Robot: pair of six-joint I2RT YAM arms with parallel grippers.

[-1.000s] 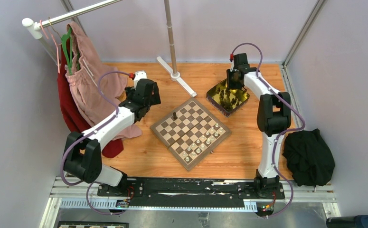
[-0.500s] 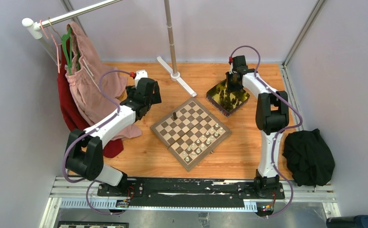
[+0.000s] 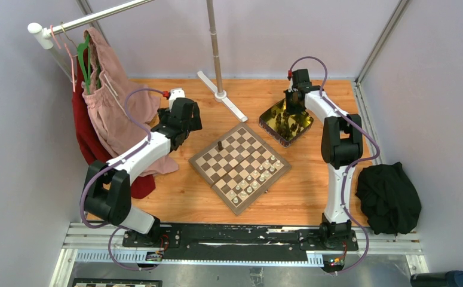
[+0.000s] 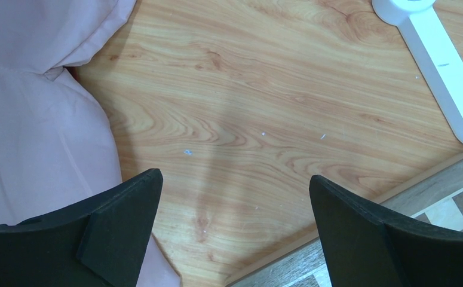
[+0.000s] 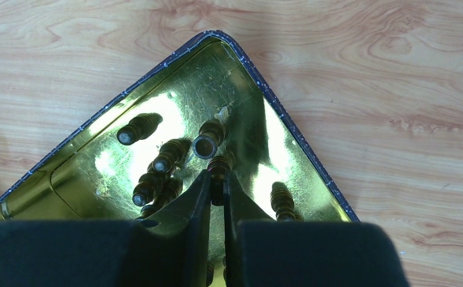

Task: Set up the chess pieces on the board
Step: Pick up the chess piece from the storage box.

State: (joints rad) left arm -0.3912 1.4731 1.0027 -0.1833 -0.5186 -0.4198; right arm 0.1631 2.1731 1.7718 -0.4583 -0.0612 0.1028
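The right gripper point(image 5: 218, 179) is squeezed almost shut around a dark chess piece point(image 5: 219, 162), which is stood upright right between its fingertips in the gold tin point(image 5: 241, 107).

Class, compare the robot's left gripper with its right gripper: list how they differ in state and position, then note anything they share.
The left gripper has its jaws wide open and empty, while the right gripper has its jaws closed on a dark chess piece. The left gripper hangs over the bare wooden table beside a pink cloth. The right gripper reaches into the gold tin among other dark pieces. Both grippers are black and point downward.
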